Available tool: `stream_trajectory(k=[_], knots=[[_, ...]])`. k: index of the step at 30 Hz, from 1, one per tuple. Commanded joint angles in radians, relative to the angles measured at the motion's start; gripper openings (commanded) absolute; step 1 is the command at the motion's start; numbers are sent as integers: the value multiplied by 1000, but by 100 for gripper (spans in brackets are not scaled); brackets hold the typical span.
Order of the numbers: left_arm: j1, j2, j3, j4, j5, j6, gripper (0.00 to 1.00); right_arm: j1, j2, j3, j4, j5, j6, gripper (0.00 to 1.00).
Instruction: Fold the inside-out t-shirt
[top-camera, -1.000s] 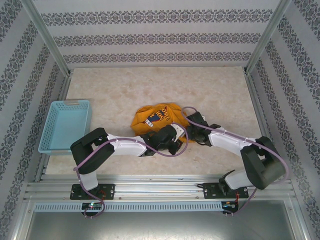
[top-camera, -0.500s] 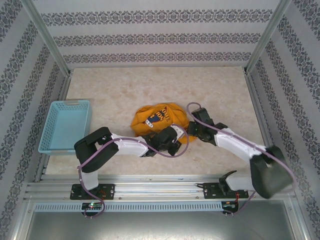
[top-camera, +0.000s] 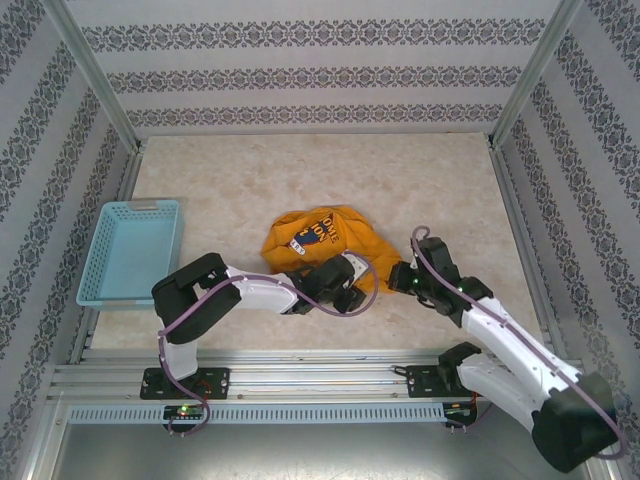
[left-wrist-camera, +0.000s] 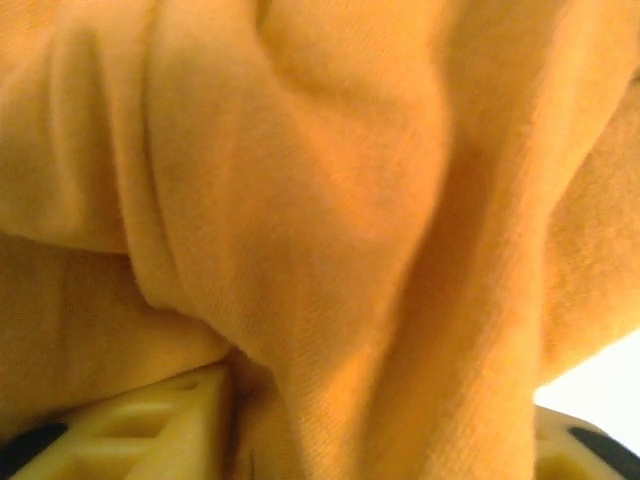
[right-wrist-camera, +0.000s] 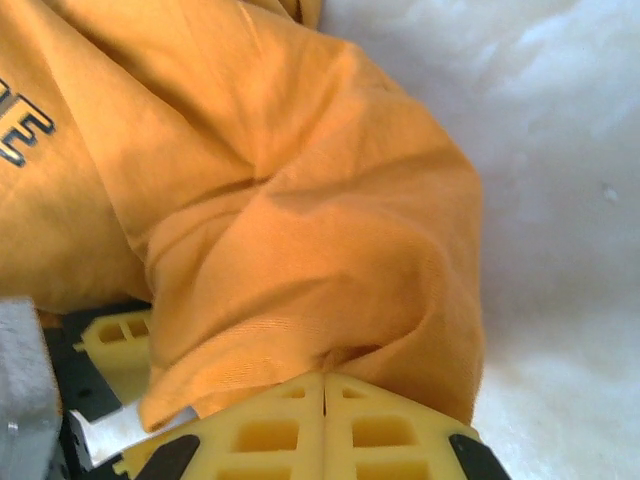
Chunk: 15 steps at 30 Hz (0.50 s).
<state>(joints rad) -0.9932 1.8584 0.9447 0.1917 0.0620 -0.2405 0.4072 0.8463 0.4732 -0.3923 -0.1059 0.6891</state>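
The t-shirt (top-camera: 318, 238) lies bunched on the surface (top-camera: 250, 180), just ahead of my left hand (top-camera: 340, 272). Its right edge runs into my right hand (top-camera: 400, 277). The basket (top-camera: 128, 250) sits well left of my left hand.

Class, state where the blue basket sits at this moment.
In the top view the blue basket lies along the table's left edge, left of the crumpled orange t-shirt and apart from it.

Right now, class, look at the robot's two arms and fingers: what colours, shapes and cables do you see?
Both the left arm and the right arm have white links joined by bulky black joints. A purple cable loops along each. The fingers are pale yellow plastic, blocky, with rectangular cut-out pockets.
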Motion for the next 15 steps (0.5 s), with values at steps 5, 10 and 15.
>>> stream_trajectory(k=[5, 10, 15], knots=[[2, -134, 24, -92, 86, 25, 62, -5, -238, -263, 187, -87, 104, 0], [-2, -63, 116, -121, 117, 28, 63, -5, -325, -272, 119, -51, 94, 0], [-43, 33, 259, -255, 36, 78, 64, -4, -309, -261, 127, -67, 90, 0]])
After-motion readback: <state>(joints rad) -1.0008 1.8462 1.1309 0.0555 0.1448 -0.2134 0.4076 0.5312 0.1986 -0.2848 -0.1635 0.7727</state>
